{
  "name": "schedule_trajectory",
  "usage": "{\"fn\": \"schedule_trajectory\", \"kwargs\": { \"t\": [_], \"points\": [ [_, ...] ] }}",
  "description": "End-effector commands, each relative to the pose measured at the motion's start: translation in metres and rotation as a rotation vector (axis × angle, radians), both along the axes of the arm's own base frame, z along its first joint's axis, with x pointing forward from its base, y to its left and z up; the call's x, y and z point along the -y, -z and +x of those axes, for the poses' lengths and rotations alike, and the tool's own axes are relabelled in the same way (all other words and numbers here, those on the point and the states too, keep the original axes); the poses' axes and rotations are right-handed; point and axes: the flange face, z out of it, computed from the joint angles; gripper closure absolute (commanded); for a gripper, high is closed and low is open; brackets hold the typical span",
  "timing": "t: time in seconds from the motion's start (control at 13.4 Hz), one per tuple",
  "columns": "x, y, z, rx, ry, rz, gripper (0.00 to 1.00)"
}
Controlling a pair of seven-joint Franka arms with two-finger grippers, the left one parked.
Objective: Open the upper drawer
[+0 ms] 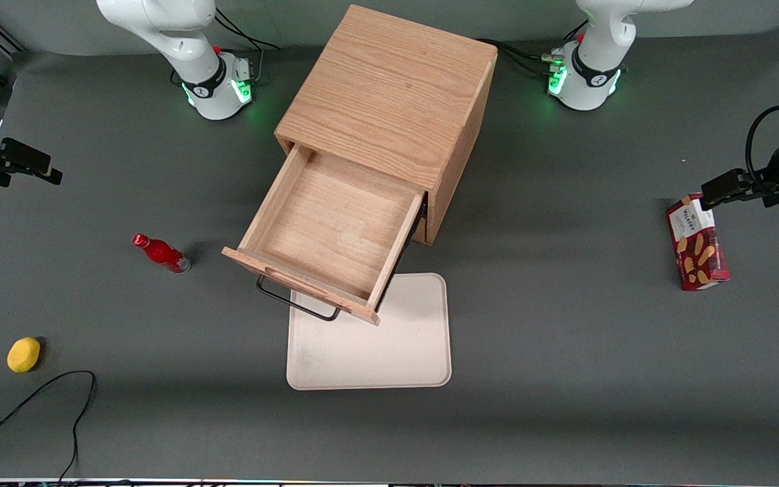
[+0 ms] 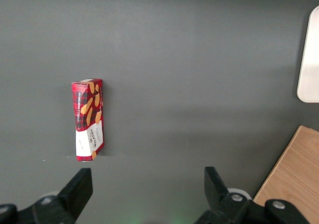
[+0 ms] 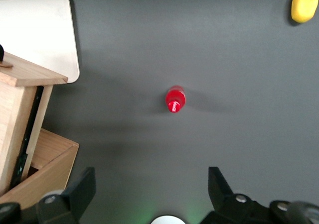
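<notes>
So the upper drawer (image 1: 332, 237) is already pulled well out of the oak cabinet (image 1: 389, 101), its empty inside fully exposed and its black bar handle (image 1: 295, 301) hung out over the edge of the cream tray (image 1: 376, 352) that's laid on the bench (image 1: 565, 338) in front of it. The job looks basically done, which would explain why the hand (image 3: 149, 194) is parked well away toward the working arm's end of the bench, spread wide with nothing held, high above the little red bottle (image 1: 161, 253). A yellow lemon-like thing (image 1: 24, 354) is seen nearer the front camera than the bottle, and a cookie box (image 1: 697, 250) is lying flat toward the parked arm's end, none of it in the drawer's way.
</notes>
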Motion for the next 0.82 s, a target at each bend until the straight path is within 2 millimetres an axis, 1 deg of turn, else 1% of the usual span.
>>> {"fn": "schedule_trajectory", "kwargs": {
  "t": [0.0,0.07,0.22,0.3,0.45,0.52,0.6,0.67,0.74],
  "points": [
    [-0.03,-0.001,0.02,-0.005,0.016,-0.072,0.0],
    [-0.036,0.0,0.028,0.007,0.025,-0.083,0.0],
    [-0.047,0.007,0.041,0.002,0.001,-0.137,0.0],
    [-0.048,0.009,0.043,-0.002,0.007,-0.15,0.0],
    [-0.042,0.012,0.047,-0.008,0.016,-0.144,0.0],
    [-0.046,0.013,0.05,-0.012,0.011,-0.13,0.0],
    [-0.041,0.012,0.051,-0.014,0.019,-0.091,0.0],
    [-0.029,0.01,0.049,-0.011,0.043,-0.051,0.0],
    [-0.028,0.008,0.049,-0.009,0.034,-0.028,0.0]
  ]
}}
